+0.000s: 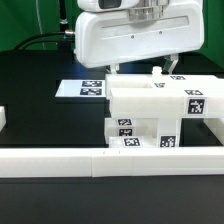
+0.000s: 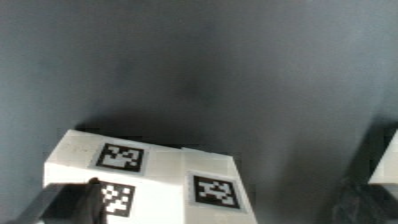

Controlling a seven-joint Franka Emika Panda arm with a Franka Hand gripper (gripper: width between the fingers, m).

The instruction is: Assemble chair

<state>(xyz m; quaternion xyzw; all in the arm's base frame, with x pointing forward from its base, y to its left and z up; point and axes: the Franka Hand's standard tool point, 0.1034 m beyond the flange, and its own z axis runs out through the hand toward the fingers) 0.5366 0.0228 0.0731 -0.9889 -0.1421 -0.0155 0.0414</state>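
Standing on the black desk (image 1: pixel 40 110) just behind the long white border rail (image 1: pixel 60 160), the partly joined chair (image 1: pixel 150 100) sits centre-right in the exterior view, tags toward the camera. The wrist view shows a white tagged surface (image 2: pixel 160 170); which part it is cannot be told. The arm (image 1: pixel 130 35) hangs behind the chair with its fingers (image 1: pixel 113 68) spread wide, gripping nothing. The marker board (image 1: pixel 85 88) lies behind, toward the exterior view's left.

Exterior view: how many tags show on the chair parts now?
More than 4 on the chair, among them one high at the exterior view's right, two lower at its left, two side by side just above the border rail. More may be hidden behind the rail or on far faces.
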